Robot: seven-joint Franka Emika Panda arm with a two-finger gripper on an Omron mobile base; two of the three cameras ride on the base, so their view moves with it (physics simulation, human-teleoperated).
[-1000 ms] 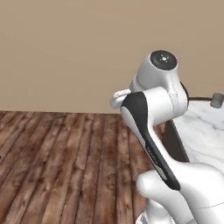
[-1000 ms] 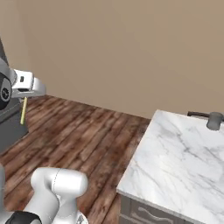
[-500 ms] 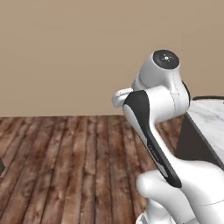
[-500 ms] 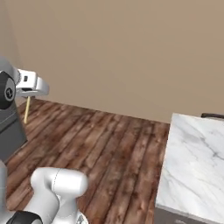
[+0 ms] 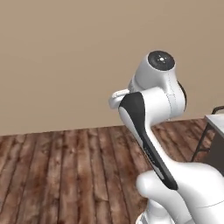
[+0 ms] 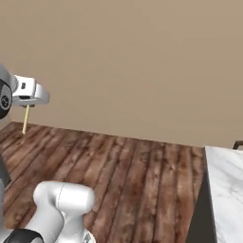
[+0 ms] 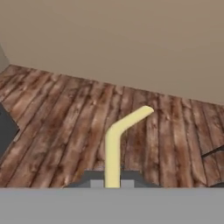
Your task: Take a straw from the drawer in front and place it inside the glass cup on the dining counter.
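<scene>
Dining counter (image 6: 228,185) has slid rightward; end effector (image 7: 112,183) stays clamped on straw (image 7: 114,146).

light: even, soft | shadows: faint | focus: slightly blurred, rendered

Arm folded upright over the base, elbow joint high, forearm reaching away from the cameras. Gripper (image 7: 112,183) held aloft well above the floor, jaws closed tight, pinching the straw (image 7: 117,142). In the right base view the hand (image 6: 29,92) appears roughly level, though it sits at the frame edge.
</scene>
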